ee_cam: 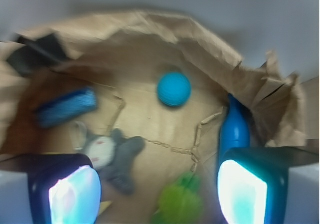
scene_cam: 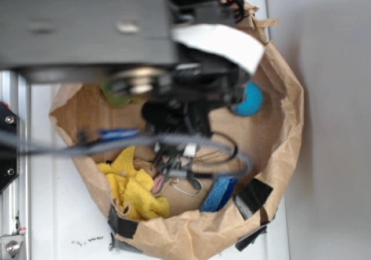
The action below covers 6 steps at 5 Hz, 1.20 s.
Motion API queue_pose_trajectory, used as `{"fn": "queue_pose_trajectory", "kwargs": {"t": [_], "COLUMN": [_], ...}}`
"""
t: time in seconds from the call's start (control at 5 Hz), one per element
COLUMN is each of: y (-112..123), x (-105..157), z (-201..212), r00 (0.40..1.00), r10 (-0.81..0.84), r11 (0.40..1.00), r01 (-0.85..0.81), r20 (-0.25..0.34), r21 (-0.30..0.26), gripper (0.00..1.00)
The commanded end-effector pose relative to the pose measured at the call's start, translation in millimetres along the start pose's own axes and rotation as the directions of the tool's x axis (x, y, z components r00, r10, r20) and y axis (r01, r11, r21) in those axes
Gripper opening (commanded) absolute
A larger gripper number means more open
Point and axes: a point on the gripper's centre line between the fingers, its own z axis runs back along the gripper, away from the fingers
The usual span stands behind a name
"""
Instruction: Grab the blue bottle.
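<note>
Inside a shallow crumpled brown paper bag [ee_cam: 150, 29], the wrist view shows the blue bottle [ee_cam: 234, 129] lying along the right side against the paper wall, neck pointing to the far side. The end effector [ee_cam: 158, 194] hangs above the bag floor with its two fingers spread wide, gripping nothing; the right finger [ee_cam: 242, 194] sits just in front of the bottle's near end and hides it. Between the fingers lie a grey plush toy [ee_cam: 117, 156] and a blurred green plush [ee_cam: 180, 201]. Farther off sit a teal ball [ee_cam: 174, 89] and, to the left, a blue sponge [ee_cam: 66, 107].

In the exterior view the arm [scene_cam: 116, 28] covers most of the bag [scene_cam: 284, 126]. There the bottle is hidden beneath the arm. This view alone shows a yellow cloth [scene_cam: 134, 190] at the bag's near rim and the white tabletop [scene_cam: 52, 213]. The ball [scene_cam: 250, 100] and sponge [scene_cam: 219, 194] appear here too.
</note>
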Motion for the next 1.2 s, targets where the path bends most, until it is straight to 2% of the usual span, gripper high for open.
{"fn": "queue_pose_trajectory", "kwargs": {"t": [0.0, 0.2, 0.4, 0.8, 1.0], "y": [25.5, 26.9, 13.0, -7.9, 0.1], "x": [-2.4, -1.1, 2.7, 12.1, 14.7], "z": [-21.4, -37.5, -45.3, -56.6, -70.8], "r00": [1.0, 0.999, 0.999, 1.0, 0.999], "r10": [0.02, 0.016, 0.003, 0.0, 0.012], "r11": [1.0, 0.999, 1.0, 0.999, 1.0], "r01": [-0.02, -0.018, -0.004, -0.001, -0.013], "r20": [-0.021, -0.052, -0.055, -0.024, -0.039], "r21": [-0.008, -0.033, -0.026, -0.044, -0.027], "gripper": [1.0, 1.0, 1.0, 1.0, 1.0]}}
